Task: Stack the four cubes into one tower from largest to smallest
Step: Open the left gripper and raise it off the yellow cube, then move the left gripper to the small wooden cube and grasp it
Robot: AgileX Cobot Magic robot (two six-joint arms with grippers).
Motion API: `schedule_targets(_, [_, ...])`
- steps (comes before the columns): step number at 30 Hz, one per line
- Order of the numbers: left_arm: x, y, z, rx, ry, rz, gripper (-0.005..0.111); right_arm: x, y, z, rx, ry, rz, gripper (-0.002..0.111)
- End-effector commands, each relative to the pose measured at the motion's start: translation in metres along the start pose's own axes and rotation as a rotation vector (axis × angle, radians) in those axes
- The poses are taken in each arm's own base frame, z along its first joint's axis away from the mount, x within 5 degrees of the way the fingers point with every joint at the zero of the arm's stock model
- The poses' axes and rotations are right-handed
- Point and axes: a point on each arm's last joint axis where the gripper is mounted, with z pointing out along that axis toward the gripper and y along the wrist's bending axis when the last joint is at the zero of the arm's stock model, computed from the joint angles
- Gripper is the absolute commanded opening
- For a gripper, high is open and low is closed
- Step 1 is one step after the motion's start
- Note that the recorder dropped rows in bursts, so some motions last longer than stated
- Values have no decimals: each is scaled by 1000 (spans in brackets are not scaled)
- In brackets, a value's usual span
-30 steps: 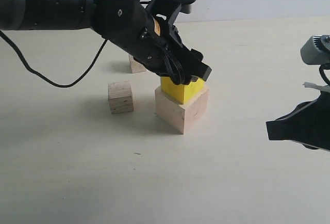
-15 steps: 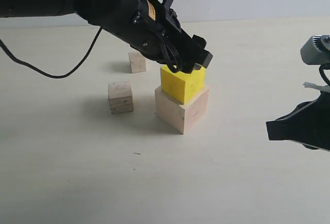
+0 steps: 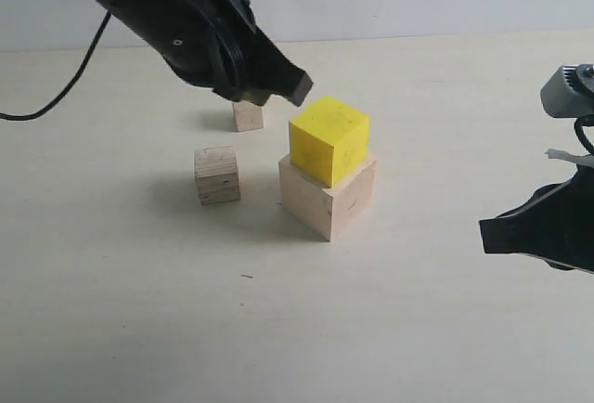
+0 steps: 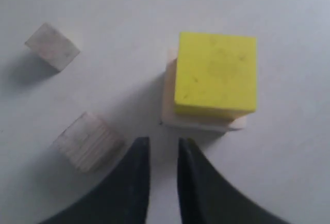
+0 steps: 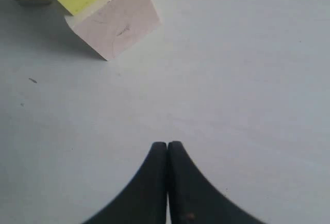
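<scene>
Two cubes are stacked so far: the yellow cube [image 3: 329, 140] sits on the big pale wood cube [image 3: 327, 201], set square with the base. In my left wrist view a thin strip of the base shows along one side of the yellow one. I see the grainy wood cube [image 3: 217, 175] on the tabletop [image 3: 390, 329] near the big pale wood cube, to its left in the exterior view. The small pale cube [image 3: 248, 116] stands behind and to the left of the big pale wood cube. Both loose cubes stand alone, touching nothing. The left jaws hang in the air above and to the left of the big pale wood cube, clear of the yellow cube. They are parted by a narrow gap with nothing between them. The right jaws are pressed together, empty, in the air over bare tabletop well to the right of the big pale wood cube.
</scene>
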Motion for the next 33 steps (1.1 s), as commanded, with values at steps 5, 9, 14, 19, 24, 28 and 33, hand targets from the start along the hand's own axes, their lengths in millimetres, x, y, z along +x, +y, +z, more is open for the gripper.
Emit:
schedule_targets(5, [36, 37, 1, -157, 240, 176, 0, -2, 1, -1, -3, -7, 1, 0])
schedule_targets(9, [68, 63, 19, -142, 311, 156, 0, -2, 1, -1, -3, -7, 1, 0])
schedule_targets(14, [59, 60, 4, -61, 168, 166, 0, -4, 2, -1, -9, -22, 8, 0])
schedule_targets(19, [55, 60, 7, -65, 130, 87, 2, -3, 4, -1, -32, -16, 47, 0])
schedule_targets(24, [52, 61, 21, -76, 96, -91, 31, -3, 4, -1, -32, -16, 47, 0])
schedule_targets(28, [47, 61, 26, -82, 37, -262, 63, -3, 4, -1, -36, -16, 54, 0])
schedule_targets(33, [40, 64, 33, -100, -11, -379, 68, -2, 5, -1, -40, 2, 66, 0])
